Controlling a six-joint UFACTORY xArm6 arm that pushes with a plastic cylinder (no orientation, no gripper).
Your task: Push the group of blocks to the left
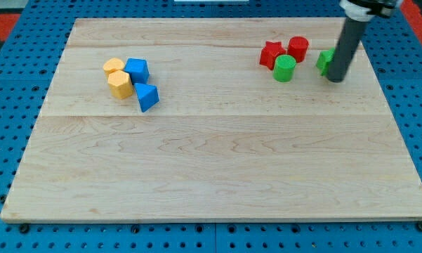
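Note:
Near the view's top right, a red star block, a red cylinder and a green cylinder sit close together. A further green block lies just to their right, partly hidden by my rod. My tip rests on the board touching that green block's right side, to the right of the whole cluster. At the view's upper left, two yellow blocks, a blue block and a blue triangular block sit bunched together.
The wooden board lies on a blue pegboard surface. The red and green cluster sits near the board's top edge and right edge.

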